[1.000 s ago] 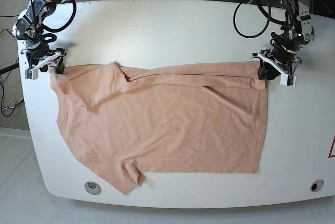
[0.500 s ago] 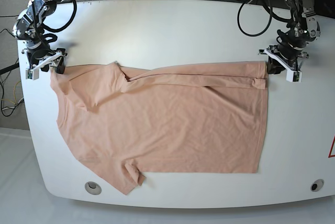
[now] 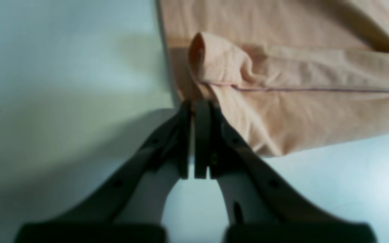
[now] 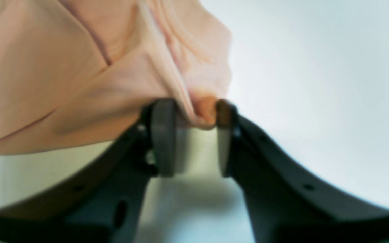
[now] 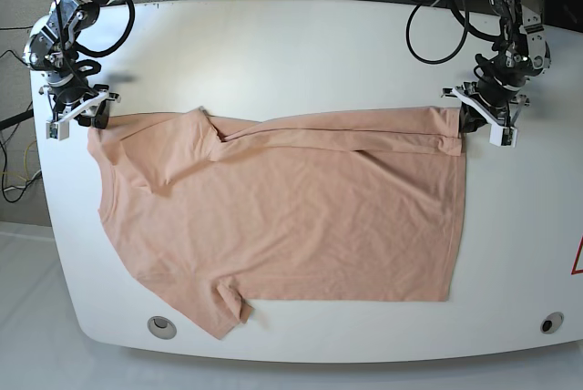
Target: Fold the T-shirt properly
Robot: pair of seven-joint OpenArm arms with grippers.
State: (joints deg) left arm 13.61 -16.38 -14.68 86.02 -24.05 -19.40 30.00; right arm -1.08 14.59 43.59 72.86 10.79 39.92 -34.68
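Observation:
The peach T-shirt (image 5: 291, 217) lies spread on the white table (image 5: 301, 53), with its far edge folded over in a narrow band. In the base view my left gripper (image 5: 465, 121) is at the shirt's far right corner. The left wrist view shows this left gripper (image 3: 192, 108) shut, its tips pinching the hem corner of the T-shirt (image 3: 299, 111). At the far left corner is my right gripper (image 5: 91, 115). In the right wrist view the right gripper (image 4: 194, 114) has its jaws narrowed on a bunch of the T-shirt (image 4: 62, 77).
Black cables hang behind the table's far edge (image 5: 437, 7). Two round caps (image 5: 162, 326) (image 5: 551, 323) sit near the front edge. A red mark (image 5: 577, 258) shows at the right edge.
The left jaws have gone from apart to shut on the hem corner. The right jaws have narrowed onto the cloth at the left corner. The shirt lies where it did.

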